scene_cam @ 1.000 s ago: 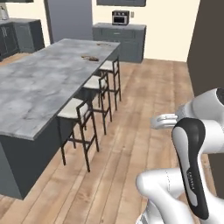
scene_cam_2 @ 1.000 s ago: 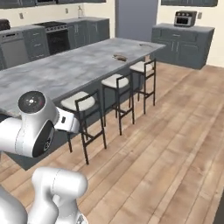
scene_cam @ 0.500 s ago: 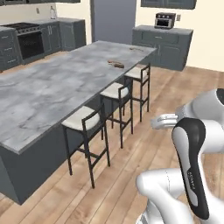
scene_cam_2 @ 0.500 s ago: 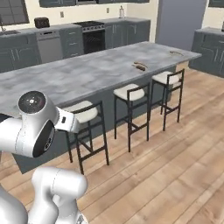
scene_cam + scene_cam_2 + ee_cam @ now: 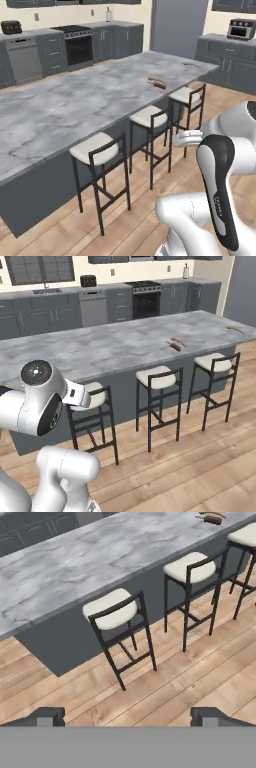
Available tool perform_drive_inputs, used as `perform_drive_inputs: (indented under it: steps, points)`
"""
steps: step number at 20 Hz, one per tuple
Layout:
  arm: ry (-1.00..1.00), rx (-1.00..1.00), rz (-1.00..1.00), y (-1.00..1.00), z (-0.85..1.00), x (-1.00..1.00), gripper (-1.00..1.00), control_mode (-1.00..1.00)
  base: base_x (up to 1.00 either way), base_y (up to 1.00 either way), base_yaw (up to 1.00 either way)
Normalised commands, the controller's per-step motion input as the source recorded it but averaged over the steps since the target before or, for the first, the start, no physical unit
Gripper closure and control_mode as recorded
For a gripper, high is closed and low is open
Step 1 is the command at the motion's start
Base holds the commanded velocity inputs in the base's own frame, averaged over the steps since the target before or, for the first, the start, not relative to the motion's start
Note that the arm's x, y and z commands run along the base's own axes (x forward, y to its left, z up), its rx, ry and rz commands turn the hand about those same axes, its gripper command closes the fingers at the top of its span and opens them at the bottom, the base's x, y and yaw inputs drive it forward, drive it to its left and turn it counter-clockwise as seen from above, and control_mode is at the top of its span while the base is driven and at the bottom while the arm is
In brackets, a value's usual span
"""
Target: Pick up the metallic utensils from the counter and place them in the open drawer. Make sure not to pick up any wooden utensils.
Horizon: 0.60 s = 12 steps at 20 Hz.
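Hand view shows my tool (image 5: pixel 127 716) spread wide and empty above the floor by the stools (image 5: pixel 111 609) — the utensils (image 5: pixel 212 518) lie far along the table (image 5: pixel 75 562), so I should close in squarely before reaching.

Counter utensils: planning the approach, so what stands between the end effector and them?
In the hand view, wood floor and three stools separate the open end effector from the utensils.
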Motion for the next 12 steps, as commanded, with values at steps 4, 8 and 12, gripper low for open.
perform_drive_inputs:
  steps: [4,8,12]
  points:
    - [0.0,0.0,0.0,0.0,0.0,0.0,-1.0,1.0,0.81,-0.76,0.43]
    - [0.0,0.0,0.0,0.0,0.0,0.0,-1.0,1.0,0.76,-0.74,0.45]
    - [0.0,0.0,0.0,0.0,0.0,0.0,-1.0,1.0,0.65,-0.65,0.44]
